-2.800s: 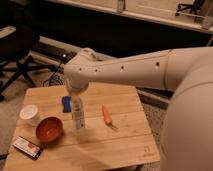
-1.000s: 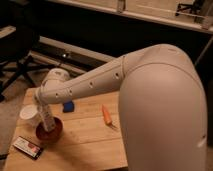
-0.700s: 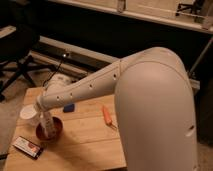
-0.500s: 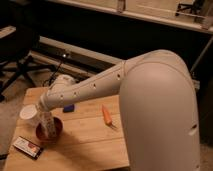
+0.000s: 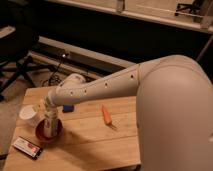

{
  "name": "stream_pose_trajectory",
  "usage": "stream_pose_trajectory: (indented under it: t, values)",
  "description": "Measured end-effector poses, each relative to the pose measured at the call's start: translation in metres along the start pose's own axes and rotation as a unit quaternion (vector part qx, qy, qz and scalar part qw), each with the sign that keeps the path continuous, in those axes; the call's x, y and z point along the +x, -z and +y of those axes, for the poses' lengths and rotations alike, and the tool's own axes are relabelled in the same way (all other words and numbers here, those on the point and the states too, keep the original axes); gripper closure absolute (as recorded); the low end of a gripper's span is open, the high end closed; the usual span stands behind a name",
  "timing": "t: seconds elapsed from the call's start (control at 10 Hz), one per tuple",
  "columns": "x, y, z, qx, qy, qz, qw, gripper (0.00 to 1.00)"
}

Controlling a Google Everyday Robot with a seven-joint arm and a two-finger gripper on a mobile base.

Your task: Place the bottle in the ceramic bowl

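Note:
The orange-red ceramic bowl (image 5: pixel 40 134) sits at the left of the wooden table (image 5: pixel 95 145). The clear bottle (image 5: pixel 49 125) stands upright with its base inside the bowl. My gripper (image 5: pixel 50 108) is directly above the bottle, at its top end, and the white arm reaches in from the right. The gripper's wrist covers the bottle's neck and cap.
A white cup (image 5: pixel 29 114) stands just left of and behind the bowl. A dark packet (image 5: pixel 27 147) lies at the table's front left corner. An orange carrot (image 5: pixel 106 115) lies mid-table, with a small blue object (image 5: pixel 68 108) behind the bowl. An office chair (image 5: pixel 15 55) stands on the floor at left.
The arm carried the bottle from mid-table leftward and lowered it into the bowl. Over the last second the arm and bottle have shifted a little to the right.

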Motion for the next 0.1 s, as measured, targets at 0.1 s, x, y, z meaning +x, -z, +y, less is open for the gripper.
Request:
stream_pose_trajectory:
  t: [0.1]
  values:
    - [0.0002, -0.0007, 0.0013, -0.001, 0.001, 0.001, 1.0000, 0.26]
